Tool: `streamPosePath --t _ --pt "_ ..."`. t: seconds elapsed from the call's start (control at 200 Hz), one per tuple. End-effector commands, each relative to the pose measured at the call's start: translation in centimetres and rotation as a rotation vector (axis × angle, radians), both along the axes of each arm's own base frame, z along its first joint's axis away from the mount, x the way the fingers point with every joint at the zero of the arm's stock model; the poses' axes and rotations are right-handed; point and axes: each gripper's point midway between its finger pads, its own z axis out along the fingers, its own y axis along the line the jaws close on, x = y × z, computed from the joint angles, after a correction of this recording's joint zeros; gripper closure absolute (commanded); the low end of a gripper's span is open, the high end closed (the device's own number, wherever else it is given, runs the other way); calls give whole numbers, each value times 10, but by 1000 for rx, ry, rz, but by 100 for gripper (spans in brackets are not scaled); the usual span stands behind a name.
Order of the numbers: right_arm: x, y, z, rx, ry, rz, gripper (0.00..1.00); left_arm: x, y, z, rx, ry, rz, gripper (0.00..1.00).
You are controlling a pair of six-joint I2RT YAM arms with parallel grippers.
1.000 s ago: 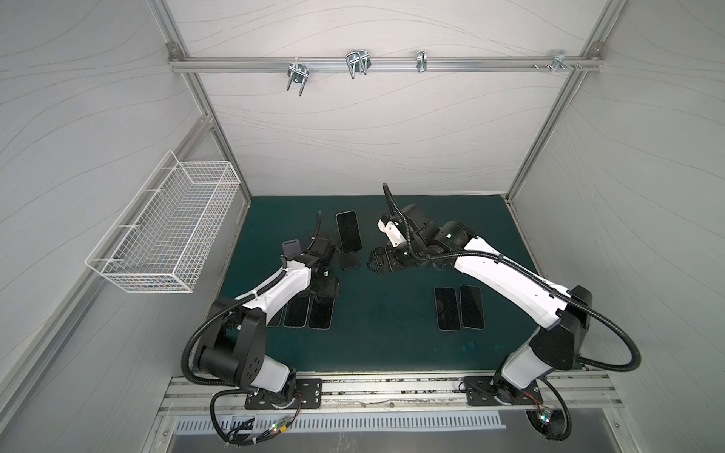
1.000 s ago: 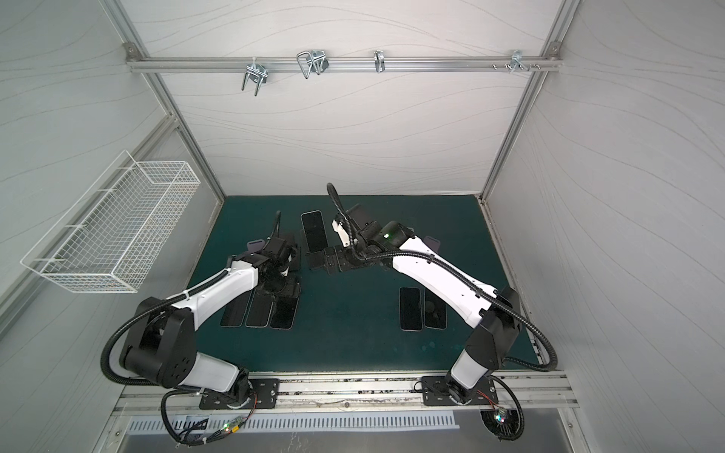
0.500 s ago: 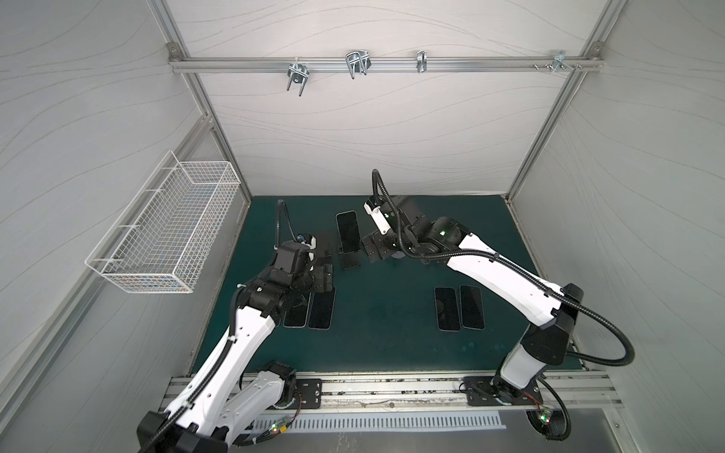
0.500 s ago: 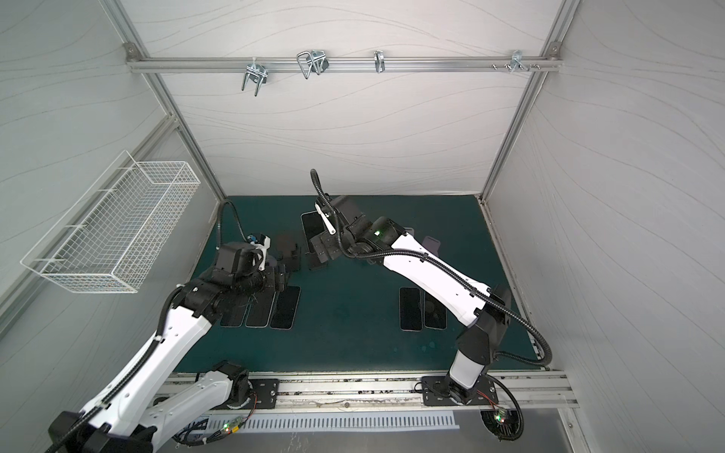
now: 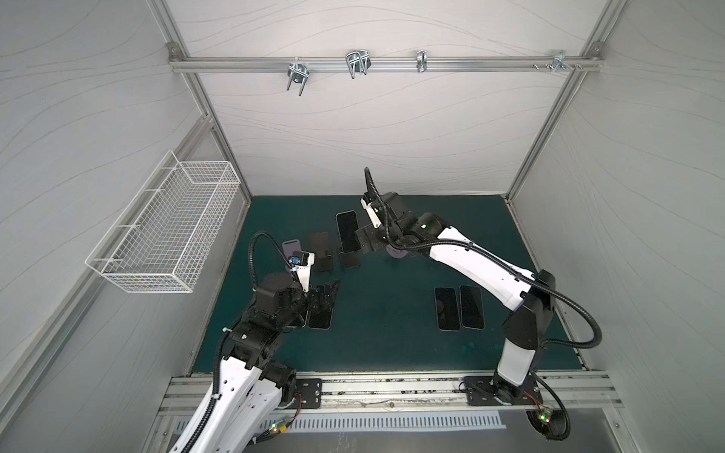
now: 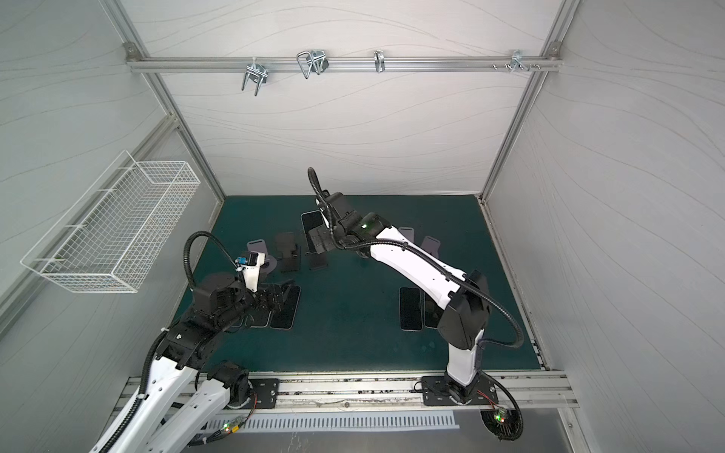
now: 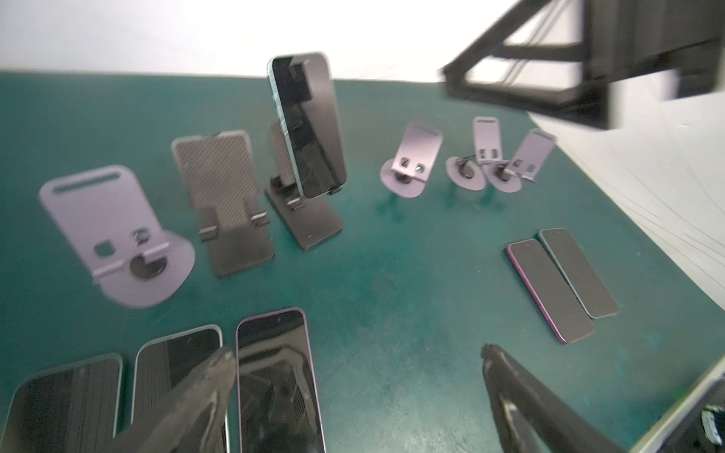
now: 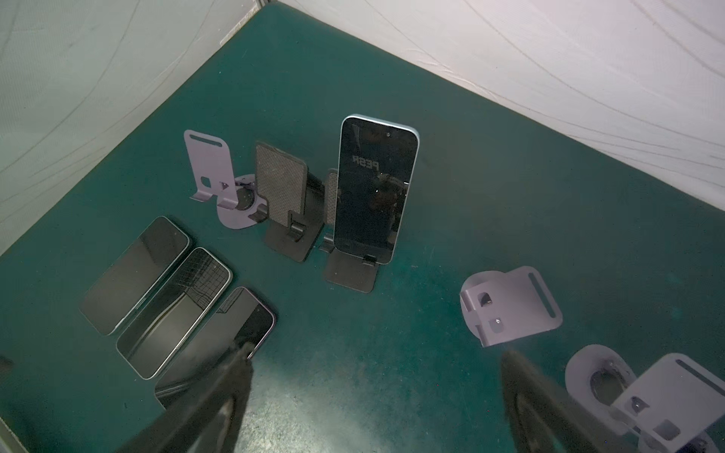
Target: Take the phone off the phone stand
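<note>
While the phone (image 8: 372, 188) leans in its black stand (image 8: 349, 274), left pincer (image 7: 357, 351) wide, right pincer (image 8: 376, 351) wide, both empty.

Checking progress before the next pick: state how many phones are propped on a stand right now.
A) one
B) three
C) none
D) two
A: only the phone on the black stand is propped upright; the trio of phones and the pair of phones lie flat on the mat.
</note>
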Motion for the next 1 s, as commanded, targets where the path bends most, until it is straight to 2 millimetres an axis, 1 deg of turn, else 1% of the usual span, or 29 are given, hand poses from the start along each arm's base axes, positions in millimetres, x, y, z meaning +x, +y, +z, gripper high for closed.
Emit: streamPosePath --t 0.0,0.11,0.2,0.375,0.53,0.695,0.855,0.99 --pt "8 14 1 44 9 -7 1 2 -16 8 11 -87 -115 1" --pt "15 24 -7 42 16 -7 1 1 -20 1 25 -80 -149 1" --pt "20 31 -12 49 28 -17 1 0 -24 1 33 -94 -179 1" --pt "30 41 -17 69 26 -34 1 -1 -23 -1 75 -126 -201 1" --pt "42 50 -23 102 31 -65 1 -2 -23 -6 120 -101 -226 1" --pt "56 63 -29 123 30 -89 1 -5 -22 -1 132 -120 -235 1" --pt "68 67 -36 121 19 -119 1 -14 -26 -1 149 -134 -286 1" --pt "76 68 -39 129 22 -139 1 -18 -25 -1 159 -139 -295 1"
